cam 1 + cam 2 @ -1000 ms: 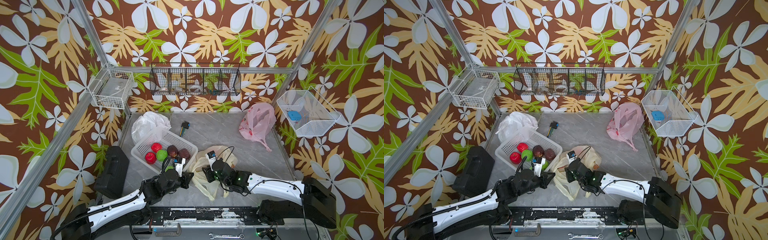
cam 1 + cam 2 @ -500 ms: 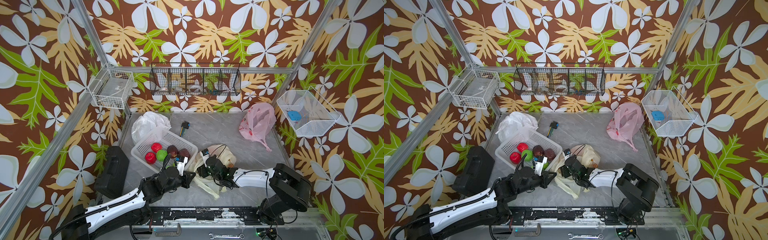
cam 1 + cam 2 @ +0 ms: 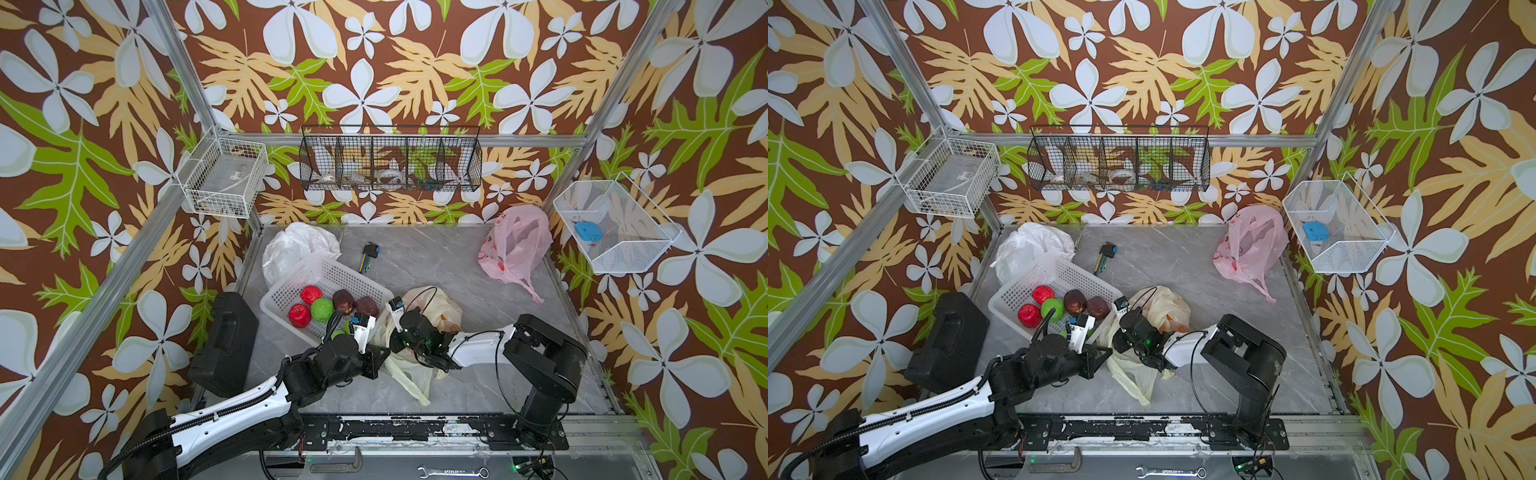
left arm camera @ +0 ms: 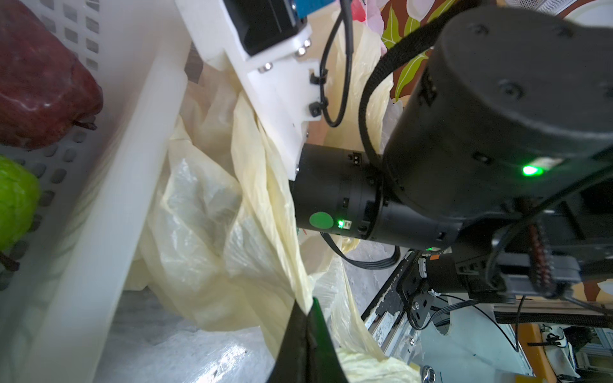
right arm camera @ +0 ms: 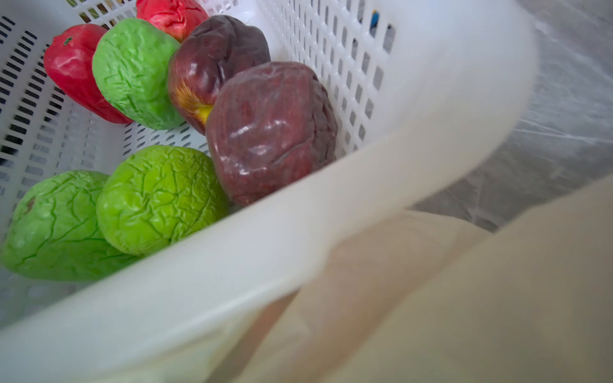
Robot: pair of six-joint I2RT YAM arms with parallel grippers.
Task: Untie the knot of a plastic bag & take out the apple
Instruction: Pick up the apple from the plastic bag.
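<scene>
A cream plastic bag (image 3: 432, 303) (image 3: 1158, 305) lies crumpled at mid-front of the table, against the white basket (image 3: 332, 270). My left gripper (image 3: 380, 359) (image 4: 308, 306) is shut, pinching a fold of the bag's film (image 4: 205, 205). My right gripper (image 3: 395, 343) is pushed into the bag beside the basket. Its fingers are hidden, and cream film (image 5: 497, 298) fills the near part of the right wrist view. The knot and the bagged apple are not visible. Several red, green and dark red apples (image 5: 272, 132) sit in the basket.
A pink bag (image 3: 515, 245) lies back right and a white bag (image 3: 295, 249) back left. A hex-key set (image 3: 369, 255) sits behind the basket. A black case (image 3: 226, 336) stands at the left edge. Wire baskets hang on the walls.
My right arm has folded up and its gripper has moved left, deeper into the bag toward the basket. The left gripper has kept its pinch on the film and barely moved.
</scene>
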